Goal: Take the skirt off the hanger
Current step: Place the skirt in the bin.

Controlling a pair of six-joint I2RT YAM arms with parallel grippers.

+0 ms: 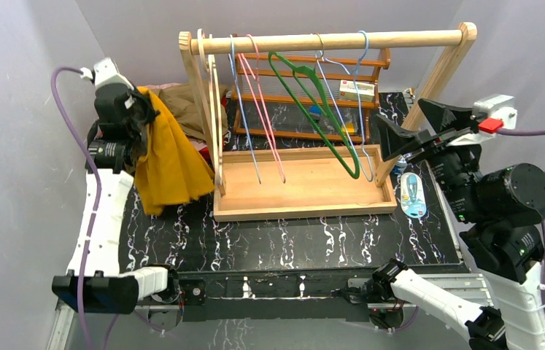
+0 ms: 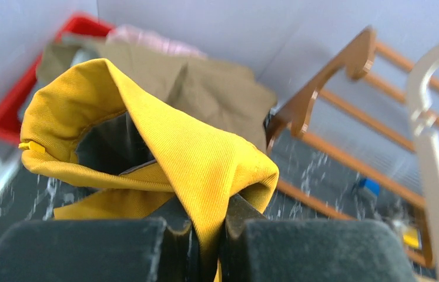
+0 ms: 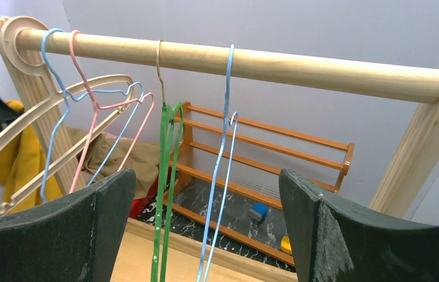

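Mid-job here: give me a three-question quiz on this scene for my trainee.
1. True or false: the left tool is shut on the yellow skirt.
2. The right tool is: A) open and empty; B) shut on a hanger; C) out of view.
3. Fill the blank: the green hanger hangs from the wooden ___.
Key: 1 true; 2 A; 3 rail.

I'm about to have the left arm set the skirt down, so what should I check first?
1. Skirt pinched in left claw: ok.
2. Skirt off every hanger: ok.
3. Hangers on the rod bare: ok.
4. Right claw open, holding nothing: ok.
5. Skirt clear of the rack's left post: cannot tell.
6. Room in the red bin: cannot tell; a khaki garment covers it.
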